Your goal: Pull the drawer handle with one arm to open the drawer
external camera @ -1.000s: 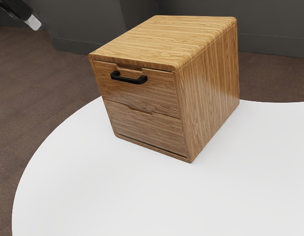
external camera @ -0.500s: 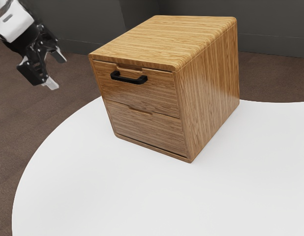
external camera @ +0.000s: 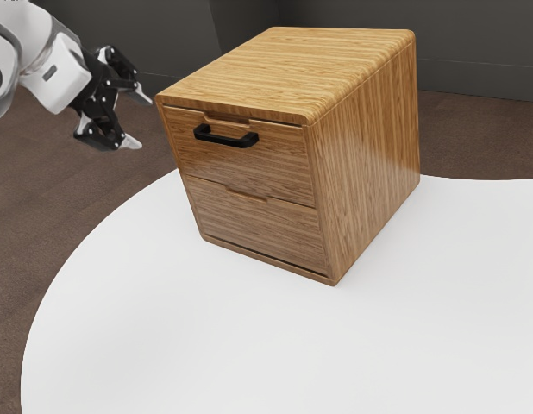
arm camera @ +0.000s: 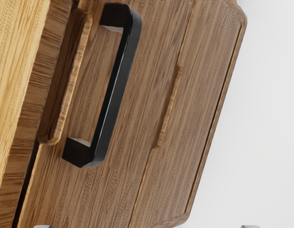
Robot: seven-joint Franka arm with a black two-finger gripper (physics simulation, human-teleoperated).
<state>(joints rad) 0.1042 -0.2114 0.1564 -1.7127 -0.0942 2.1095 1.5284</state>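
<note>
A wooden two-drawer cabinet [external camera: 353, 147] stands on the white table [external camera: 249, 345]. Its top drawer [external camera: 249, 159] carries a black bar handle [external camera: 225, 136] and its front sits flush with the cabinet. My gripper [external camera: 143, 122] hangs in the air off the exterior view's left of the cabinet, level with the handle and a short gap from it. Its fingers are spread, with nothing between them, and point toward the drawer front. In the wrist view the handle [arm camera: 106, 90] is close ahead, with the lower drawer's front [arm camera: 199, 118] beside it.
The round table's edge [external camera: 85, 250] curves below the gripper, with brown floor [external camera: 51, 198] beyond it. A dark wall [external camera: 163, 34] stands behind the cabinet. Bare white tabletop stretches in front of the cabinet.
My arm has come in from the upper left and moved right toward the cabinet. The hand has turned to face the handle. The drawer has not moved.
</note>
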